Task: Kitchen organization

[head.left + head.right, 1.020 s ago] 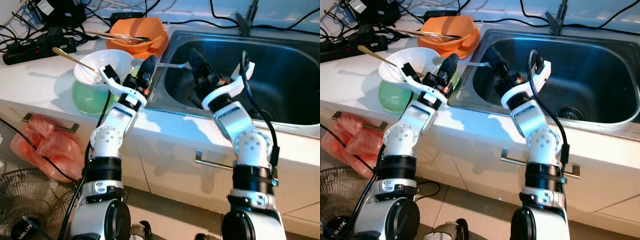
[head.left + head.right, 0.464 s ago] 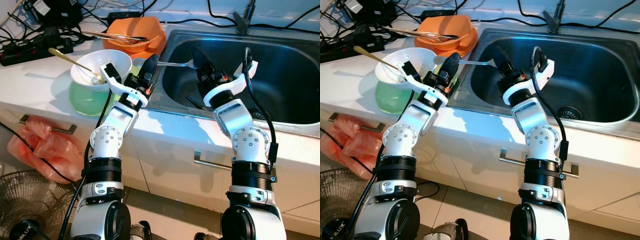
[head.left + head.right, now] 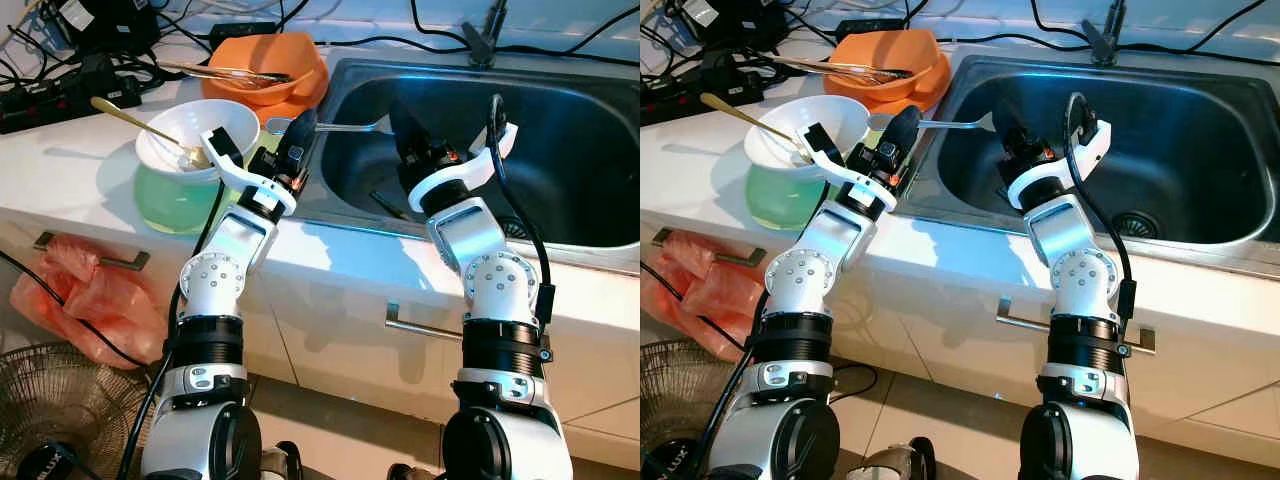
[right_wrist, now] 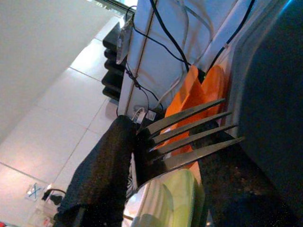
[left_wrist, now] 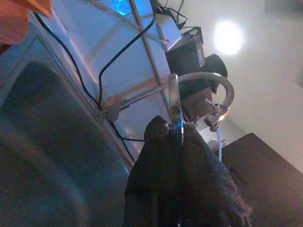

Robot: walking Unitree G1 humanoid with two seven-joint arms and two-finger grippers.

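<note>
A silver fork [image 3: 340,127] hangs level over the left rim of the steel sink [image 3: 580,150]. My left gripper [image 3: 303,125] is shut on its handle; in the left wrist view the thin handle [image 5: 174,104] stands pinched between the black fingers. My right gripper [image 3: 398,120] is at the fork's other end, just inside the sink. In the right wrist view the tines [image 4: 189,142] lie between its two spread fingers [image 4: 104,170].
A white bowl [image 3: 190,145] with a gold spoon [image 3: 130,115] sits on a green plate [image 3: 175,200] left of my left arm. Behind is an orange bowl [image 3: 290,75] holding utensils. Power strips and cables [image 3: 60,90] crowd the counter's back left. A red bag [image 3: 90,300] hangs from a cabinet handle.
The camera has shifted a little. Both arms keep nearly the same pose, the fork still spanning between them over the sink's rim.
</note>
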